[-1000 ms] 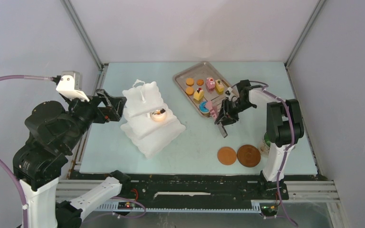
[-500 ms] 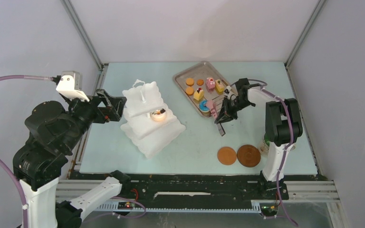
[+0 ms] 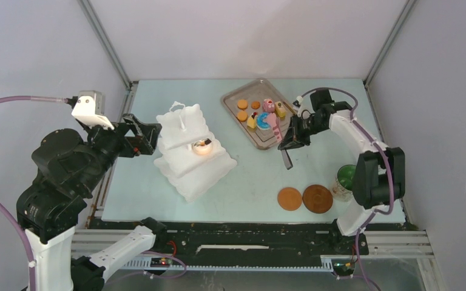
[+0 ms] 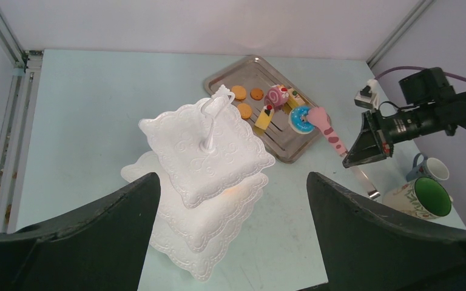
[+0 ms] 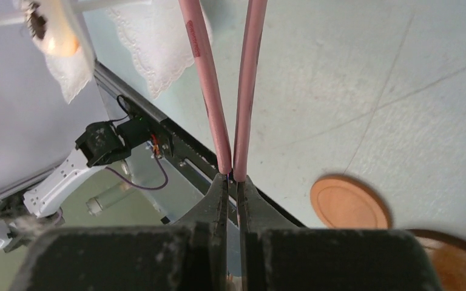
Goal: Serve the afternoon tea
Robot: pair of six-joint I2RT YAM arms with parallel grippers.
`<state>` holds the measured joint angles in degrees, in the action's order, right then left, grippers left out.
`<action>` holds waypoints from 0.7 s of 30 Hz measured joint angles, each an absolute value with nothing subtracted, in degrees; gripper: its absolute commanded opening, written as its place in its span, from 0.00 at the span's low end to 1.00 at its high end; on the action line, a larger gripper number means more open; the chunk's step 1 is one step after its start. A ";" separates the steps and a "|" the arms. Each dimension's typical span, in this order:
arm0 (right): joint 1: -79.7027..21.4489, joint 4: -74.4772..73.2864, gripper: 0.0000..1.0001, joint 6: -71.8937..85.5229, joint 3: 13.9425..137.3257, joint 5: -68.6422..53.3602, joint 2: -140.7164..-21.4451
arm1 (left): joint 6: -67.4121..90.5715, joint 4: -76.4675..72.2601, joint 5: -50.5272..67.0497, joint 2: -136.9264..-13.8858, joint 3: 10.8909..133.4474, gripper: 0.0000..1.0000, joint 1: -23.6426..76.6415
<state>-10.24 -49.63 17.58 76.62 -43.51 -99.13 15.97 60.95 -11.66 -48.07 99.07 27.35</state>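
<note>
The right gripper (image 3: 289, 142) is clamped hard on the handle end of the pink plastic tongs (image 3: 276, 128) — the wrist view shows both pink arms squeezed almost together between the black fingers. The tong tips sit at the blue-iced ring doughnut (image 4: 301, 119), over the middle of the rectangular silver metal tray (image 3: 233, 112) and just beside a yellow cake slice (image 4: 265, 117). Whether it is lifted clear, I cannot tell.

That doughnut looks small, light and smooth-glazed, so probably slippery. It is best pinched across one side of the ring, and the springy tongs will want a steady squeeze or it drops.

The left gripper (image 3: 150, 137) hangs by the white three-tier scalloped stand (image 3: 197, 179), fingers spread wide, holding nothing.

Against a second ago, the right jaws have gone from partly open to shut. The doughnut has left the tray's near corner for its centre, and the right arm has swung toward the far side — uncovering the green-lined mug (image 3: 343, 180).
</note>
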 measured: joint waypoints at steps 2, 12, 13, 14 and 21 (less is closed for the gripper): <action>-11.20 -50.54 0.00 17.76 76.55 -43.42 -96.42 | 15.97 60.97 -11.68 -48.14 99.07 0.99 27.35; -33.56 -52.66 0.00 25.65 72.20 -41.65 -80.12 | 18.22 59.68 -11.81 -51.09 98.67 0.95 27.35; -36.05 -52.45 0.00 27.20 71.35 -41.52 -78.61 | 18.50 59.31 -11.79 -51.11 98.32 0.95 27.35; -38.02 -52.31 0.00 28.69 70.74 -41.43 -77.58 | 18.87 59.20 -11.68 -51.13 98.17 0.95 27.35; -47.20 -44.77 0.00 37.63 70.06 -41.71 -78.87 | 20.03 58.19 -11.22 -51.07 98.19 0.95 27.35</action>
<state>-47.20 -44.77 37.63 70.06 -41.71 -78.87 20.03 58.19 -11.22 -51.07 98.19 27.35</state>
